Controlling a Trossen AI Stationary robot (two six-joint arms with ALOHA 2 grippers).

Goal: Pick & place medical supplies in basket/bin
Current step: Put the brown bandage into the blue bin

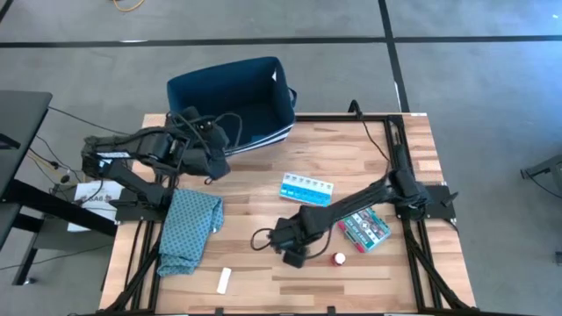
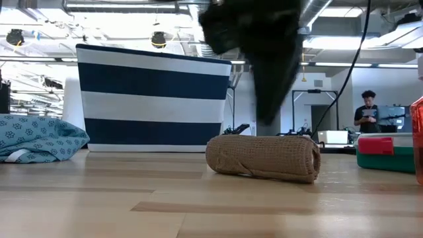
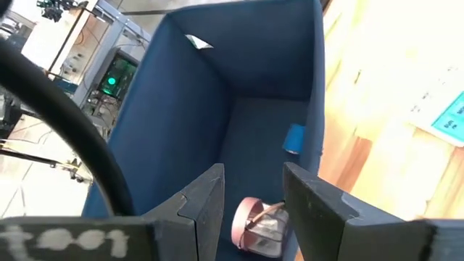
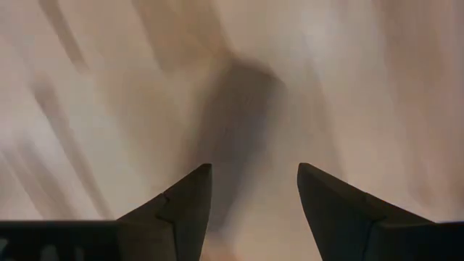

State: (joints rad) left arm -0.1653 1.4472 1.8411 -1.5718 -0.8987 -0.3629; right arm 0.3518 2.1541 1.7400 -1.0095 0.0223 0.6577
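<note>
The navy bin (image 1: pixel 230 101) is seen standing at the table's (image 1: pixel 263 272) far edge, toward the far left corner, partly hanging beyond it. The left gripper (image 1: pixel 213 156) is held over the bin's near left side, and through the left wrist view its fingers (image 3: pixel 203 210) are shown spread apart with nothing between them. Down inside the bin, a pink roll (image 3: pixel 255 226) is seen on the floor just beyond those fingers, and a small blue square (image 3: pixel 293 138) is lying farther along the bin's floor.

The right gripper (image 1: pixel 294 256) is lowered toward the table's middle, nearer the front edge. In the right wrist view its fingers (image 4: pixel 185 199) are parted wide over a brown roll of bandage, which shows blurred between them. In the low view the brown roll of bandage (image 2: pixel 263 157) is seen lying on its side on the wood, right under the dark arm.

The light blue pill organiser (image 1: pixel 306 190) is found near the table's centre, just beyond the right arm. The teal and red flat box (image 1: pixel 363 228) is lying toward the right edge, beside the arm. A red bottle with a white cap (image 1: pixel 338 258) is sitting near the front edge, just right of the right gripper. A white stick (image 1: pixel 224 280) is resting close to the front edge, left of centre. The teal patterned cloth (image 1: pixel 186 230) is bunched along the left edge.
</note>
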